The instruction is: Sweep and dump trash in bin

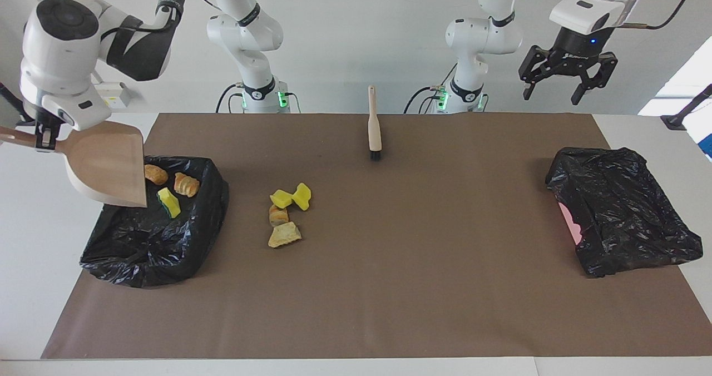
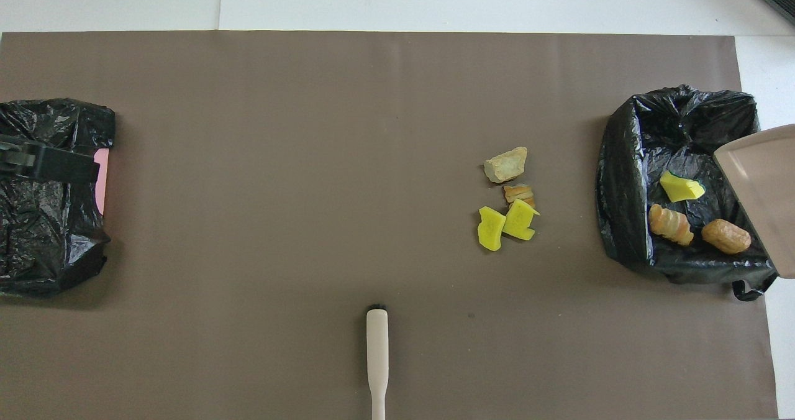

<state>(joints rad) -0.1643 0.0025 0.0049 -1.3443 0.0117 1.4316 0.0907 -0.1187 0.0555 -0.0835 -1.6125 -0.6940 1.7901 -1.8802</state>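
Beige dustpan [image 1: 108,167] pinched in right pincer [image 1: 45,137], tilted over bin [image 1: 183,242]; left pincer [image 1: 567,81] spread, raised; four trash [image 1: 286,212] pieces on bench.

A white worktop [image 1: 33,287] carries a large brown mat [image 1: 389,287] that covers most of it. On the mat, toward the right arm's end, sits a bin lined with a black bag [image 1: 139,253], open at the top. Toward the left arm's end lies a second bin wrapped in a black bag [image 1: 628,214], a strip of pink showing at its edge. Between them, nearer the open bin, four pieces of trash [image 1: 286,214] lie close together on the mat: two yellow sponge pieces and two tan lumps. A pale-handled brush [image 1: 374,125] lies near the robots, midway along the mat, bristles pointing away from them.
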